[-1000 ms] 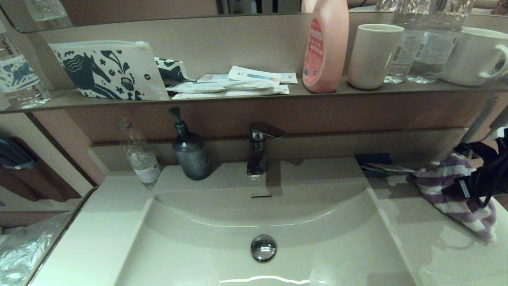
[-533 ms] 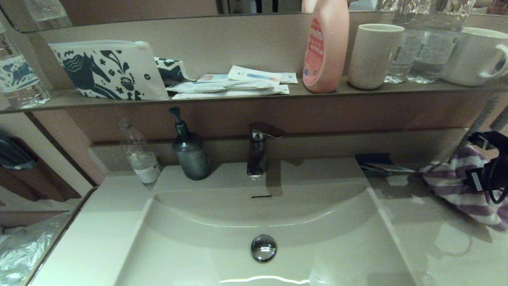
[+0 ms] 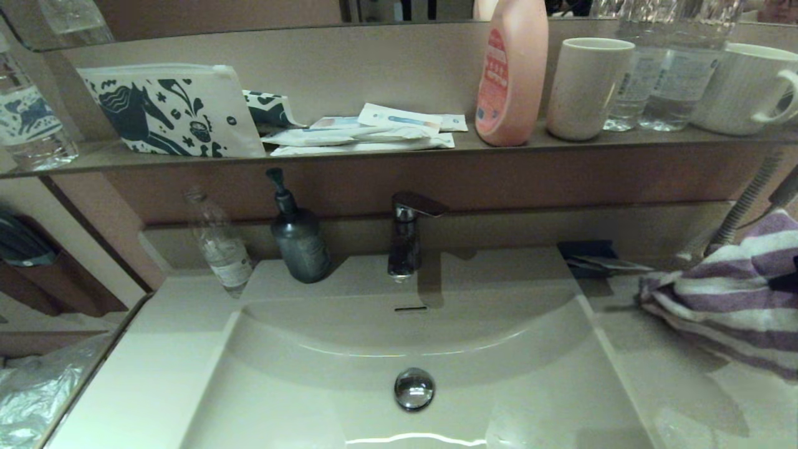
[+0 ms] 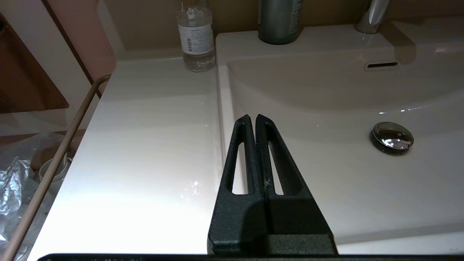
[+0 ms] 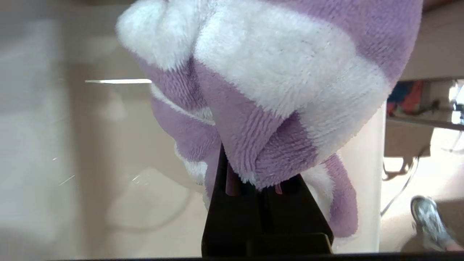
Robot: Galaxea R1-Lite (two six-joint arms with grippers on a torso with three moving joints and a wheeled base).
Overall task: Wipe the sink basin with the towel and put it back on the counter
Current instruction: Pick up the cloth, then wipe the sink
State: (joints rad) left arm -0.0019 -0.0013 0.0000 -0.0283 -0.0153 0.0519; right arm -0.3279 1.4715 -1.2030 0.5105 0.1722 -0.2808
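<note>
towel, a small purple-and-white striped terry cloth (image 3: 729, 299), hangs bunched above the smooth off-white counter (image 3: 654, 374) right of the wide, shallow off-white sink basin (image 3: 349, 405), pinched between the closed fingers of the right gripper (image 5: 253, 181). the left gripper (image 4: 255, 121), fingers pressed together on nothing, sits idle at the basin's left rim. to wipe well, the cloth should probably be carried low over the rim and pressed flat near the round chrome drain plug (image 3: 414, 388), clear of the chrome faucet (image 3: 406, 237).
</note>
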